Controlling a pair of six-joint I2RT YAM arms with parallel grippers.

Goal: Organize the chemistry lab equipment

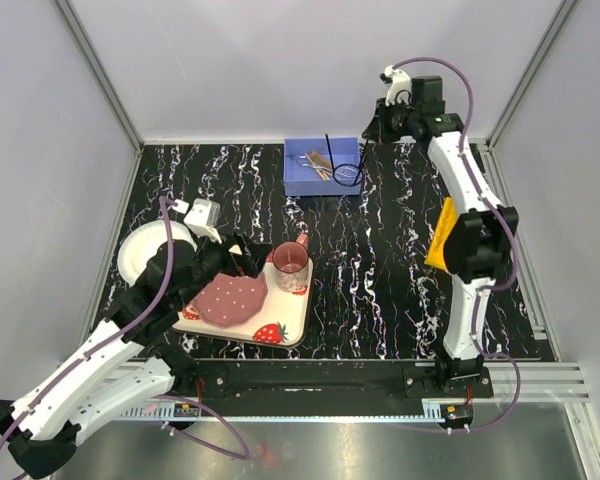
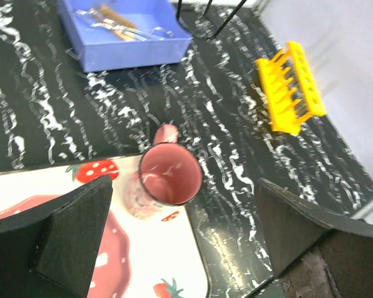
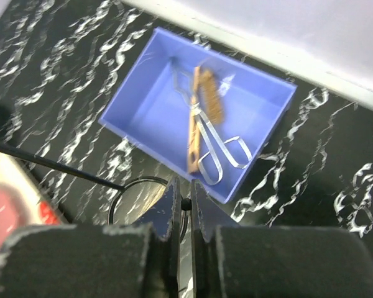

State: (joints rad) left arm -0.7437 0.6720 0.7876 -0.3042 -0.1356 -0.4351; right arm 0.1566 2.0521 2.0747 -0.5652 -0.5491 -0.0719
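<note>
My right gripper (image 3: 181, 202) (image 1: 370, 130) is shut on a thin black wire ring stand (image 3: 137, 180) (image 1: 329, 150) at the near right corner of a blue bin (image 3: 155, 112) (image 1: 323, 187). The stand's ring hangs well above the table. Inside the bin lie a tan wooden bristle brush (image 3: 211, 102) and metal scissor-like forceps (image 3: 219, 150). A yellow holed rack (image 1: 441, 240) (image 2: 292, 87) lies at the right beside the right arm. My left gripper (image 2: 186, 242) (image 1: 242, 258) is open above the strawberry-print tray (image 2: 168, 261), with nothing between its fingers.
On the strawberry-print tray (image 1: 293, 330) stand a pink cup (image 1: 291, 265) (image 2: 170, 176) and a pink plate (image 1: 230, 298). A white bowl (image 1: 140, 250) sits at the left, partly under the left arm. Walls enclose the black marbled tabletop (image 1: 380, 260).
</note>
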